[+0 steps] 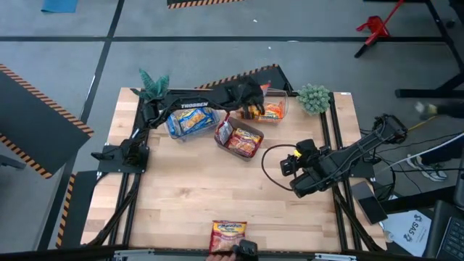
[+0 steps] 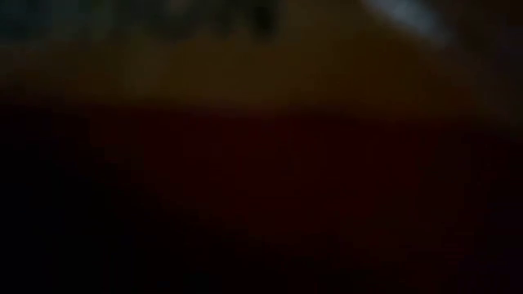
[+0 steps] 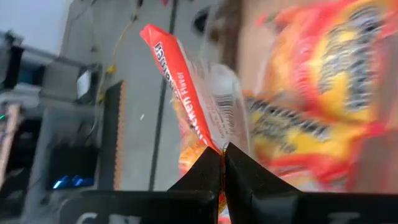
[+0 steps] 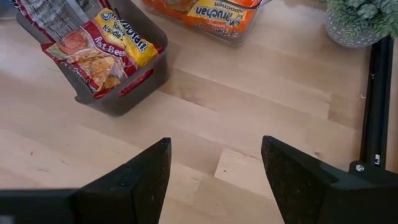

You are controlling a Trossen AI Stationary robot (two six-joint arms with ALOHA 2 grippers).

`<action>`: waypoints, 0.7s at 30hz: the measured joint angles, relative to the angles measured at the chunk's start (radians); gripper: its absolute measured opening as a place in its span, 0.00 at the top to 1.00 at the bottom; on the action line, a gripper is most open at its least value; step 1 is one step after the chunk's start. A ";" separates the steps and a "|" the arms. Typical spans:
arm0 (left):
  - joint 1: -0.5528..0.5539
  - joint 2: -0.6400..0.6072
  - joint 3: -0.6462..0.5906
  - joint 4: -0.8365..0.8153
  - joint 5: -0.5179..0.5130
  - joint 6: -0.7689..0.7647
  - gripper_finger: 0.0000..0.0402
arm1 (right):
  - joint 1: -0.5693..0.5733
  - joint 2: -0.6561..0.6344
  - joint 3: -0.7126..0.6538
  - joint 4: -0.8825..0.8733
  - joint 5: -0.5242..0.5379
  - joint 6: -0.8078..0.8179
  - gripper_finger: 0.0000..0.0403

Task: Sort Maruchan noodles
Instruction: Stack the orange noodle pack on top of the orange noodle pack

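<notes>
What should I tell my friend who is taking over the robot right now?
Left gripper: shut on an orange noodle packet, reaching over the far clear bin of orange packets.
Right gripper: open, empty, waiting above bare table on the right side.
Done: blue-yellow packets sit in the clear bin on the left, red ones in the grey bin in the middle.
Left: drop the held packet, then sort the last red packet at the table's near edge.

Pale wood worktop (image 1: 217, 196); red-and-yellow packet (image 1: 228, 235) near edge; grey bin (image 4: 124, 93) (red-yellow packets inside); green plants (image 1: 313, 98).
</notes>
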 joint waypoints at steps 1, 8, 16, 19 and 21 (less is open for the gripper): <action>-0.006 0.001 0.000 0.002 0.022 0.000 0.99 | 0.000 0.000 0.000 -0.003 0.000 0.000 0.41; -0.022 0.009 0.001 0.041 0.224 -0.042 0.87 | 0.000 0.000 0.000 -0.002 0.000 0.000 0.41; -0.021 0.009 0.001 0.038 0.407 -0.117 0.74 | 0.000 0.000 0.000 -0.002 0.000 -0.001 0.41; -0.022 0.004 0.001 0.035 0.437 -0.167 0.69 | 0.000 0.000 0.000 -0.001 0.001 -0.008 0.41; -0.022 -0.009 0.001 0.030 0.443 -0.224 0.66 | 0.000 0.000 0.000 0.000 0.005 -0.008 0.41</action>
